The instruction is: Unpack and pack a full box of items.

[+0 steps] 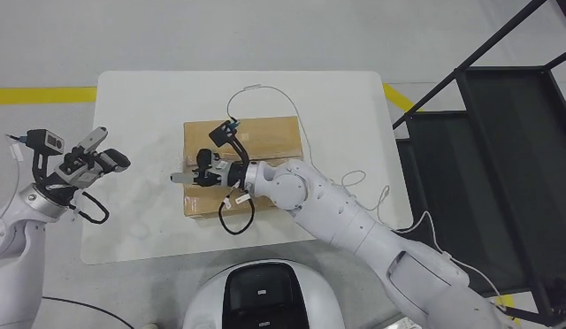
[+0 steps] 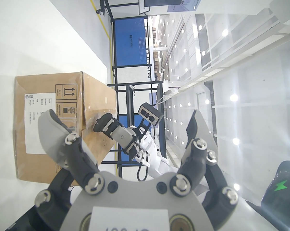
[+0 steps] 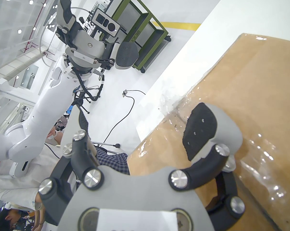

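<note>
A closed cardboard box (image 1: 256,139) sealed with clear tape stands in the middle of the white table (image 1: 141,108). My right gripper (image 1: 196,177) is open at the box's left end: one finger (image 3: 202,126) rests over the taped top (image 3: 255,85), the other finger (image 3: 75,123) hangs past the edge. Nothing sits between them. My left gripper (image 1: 97,150) hovers open and empty above the table's left edge, apart from the box. From that wrist its fingers (image 2: 51,123) frame the labelled box side (image 2: 51,111) and the right gripper (image 2: 106,123).
A thin white cable (image 1: 265,95) loops on the table behind the box. A black metal stair frame (image 1: 478,134) stands to the right of the table. On the floor past the table's left side stands a green cart (image 3: 137,25).
</note>
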